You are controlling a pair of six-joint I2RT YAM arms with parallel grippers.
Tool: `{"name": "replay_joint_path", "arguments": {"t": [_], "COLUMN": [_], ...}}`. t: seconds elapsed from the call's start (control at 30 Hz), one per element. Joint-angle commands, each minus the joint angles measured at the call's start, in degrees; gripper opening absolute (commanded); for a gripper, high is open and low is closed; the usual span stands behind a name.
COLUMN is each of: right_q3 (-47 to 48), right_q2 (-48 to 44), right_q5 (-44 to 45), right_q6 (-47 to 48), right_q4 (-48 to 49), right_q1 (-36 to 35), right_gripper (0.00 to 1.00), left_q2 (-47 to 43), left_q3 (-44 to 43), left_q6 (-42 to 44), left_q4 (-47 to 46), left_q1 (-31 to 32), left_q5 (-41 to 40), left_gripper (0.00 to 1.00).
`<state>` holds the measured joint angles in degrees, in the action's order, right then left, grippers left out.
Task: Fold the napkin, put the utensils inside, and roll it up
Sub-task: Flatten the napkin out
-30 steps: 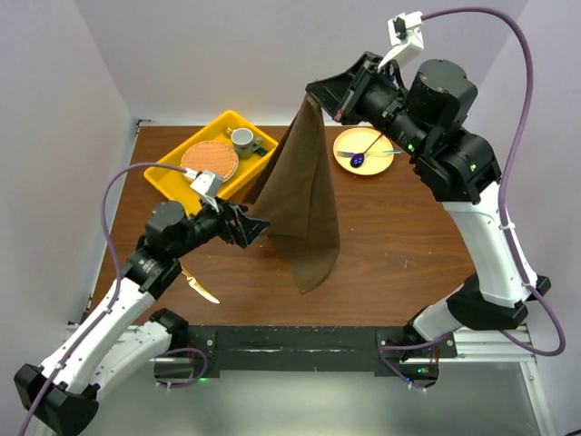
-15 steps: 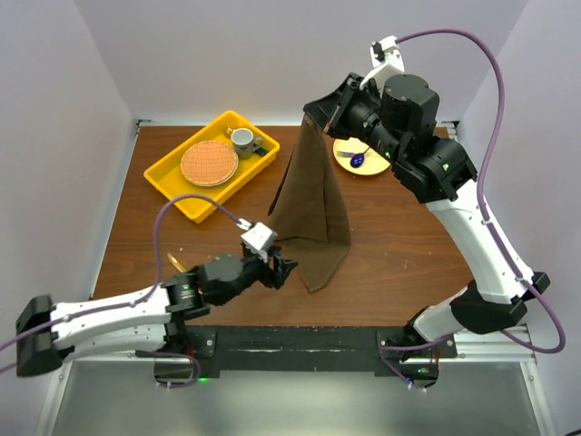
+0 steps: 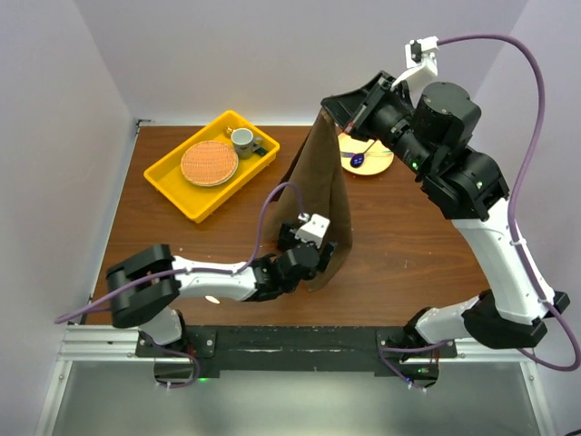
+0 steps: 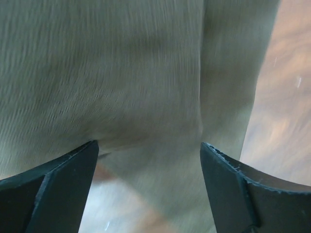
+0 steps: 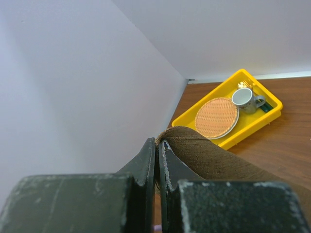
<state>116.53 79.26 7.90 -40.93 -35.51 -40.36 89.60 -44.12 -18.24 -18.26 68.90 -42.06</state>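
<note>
**Desk:** While the thin olive-brown cloth napkin (image 3: 320, 182) hangs like a tent over the reddish-brown wooden bench (image 3: 408, 245), which arm has it?

**Field:** The right one. The right claw (image 5: 158, 143), raised high over the far side of the bench, is pinched tight on one top corner. From there the cloth drops in a long drape, and its lowest point reaches down near the front edge. Whether that point rests on the wood I cannot tell.

**Desk:** And the left?

**Field:** The left claw (image 4: 148, 150) is low, reaching in from the left at the foot of the drape. Its jaws stand wide and hold nothing. In the wrist view the cloth fills the space straight ahead, with its hanging lower part just beyond the two tips. Whether the tips touch it I cannot tell.

**Desk:** So what does the coming move turn on?

**Field:** On that lower end. The napkin's long axis runs top to bottom, from the raised right claw down toward the left one, so the left arm is by far the nearer to the free hanging corner. By my reading it needs to push a little further forward and close on that bottom edge, and then the two arms could spread the cloth flat for folding. If it misses, the soft fabric will likely swing away.
</note>
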Motion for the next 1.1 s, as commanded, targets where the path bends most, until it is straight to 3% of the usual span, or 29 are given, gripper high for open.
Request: {"name": "replay_joint_path", "arguments": {"t": [0.0,0.13,0.23,0.33,0.4,0.47,0.5,0.73,0.83,0.97,1.07], "right_q3": [-0.25,-0.08,-0.86,-0.43,1.50,4.65,5.11,-3.67,-5.88,2.79,5.72], "right_q2": [-2.36,-2.89,-3.41,-3.42,-2.63,-1.75,-2.01,-11.49,-16.24,-17.92,-20.72], "right_q5": [-0.52,-0.96,-0.87,-1.05,-0.35,2.81,4.65,13.99,8.55,-2.25,-11.31], "right_q6": [-2.23,-2.32,-2.75,-2.14,-0.48,2.94,4.09,18.57,22.63,26.16,25.29], "right_q4": [4.22,4.57,4.92,3.44,1.59,-3.59,-5.43,-8.26,-7.82,-13.79,-15.65], "right_q1": [0.19,0.19,0.19,0.28,0.19,0.19,0.19,0.19,0.28,0.19,0.19], "right_gripper": [0.00,0.00,0.00,0.00,0.00,0.00,0.00,0.00,0.00,0.00,0.00], "left_q2": [4.17,6.89,9.79,8.32,5.34,-0.72,-3.01,-30.41,-36.75,-38.45,-38.19], "left_q3": [-6.05,-6.94,-10.45,-10.38,-8.36,-8.53,-8.70,-12.12,-20.63,-38.35,-47.86], "left_q6": [0.58,0.49,1.28,4.06,6.71,7.25,7.17,5.58,7.42,10.06,9.98], "left_q4": [-8.11,-13.11,-12.50,-16.52,-19.97,-12.74,-9.20,24.99,37.57,51.35,56.04], "left_q1": [-2.45,-3.33,-3.77,-5.35,-5.27,-5.27,-5.27,-6.33,-6.41,-6.41,-6.41], "left_q5": [-3.48,-3.02,-13.10,-12.18,-6.57,-1.38,2.30,15.95,20.69,31.40,32.74], "left_gripper": [0.93,1.00,0.89,0.60,0.37,0.08,0.02,0.00,0.00,0.00,0.00]}}
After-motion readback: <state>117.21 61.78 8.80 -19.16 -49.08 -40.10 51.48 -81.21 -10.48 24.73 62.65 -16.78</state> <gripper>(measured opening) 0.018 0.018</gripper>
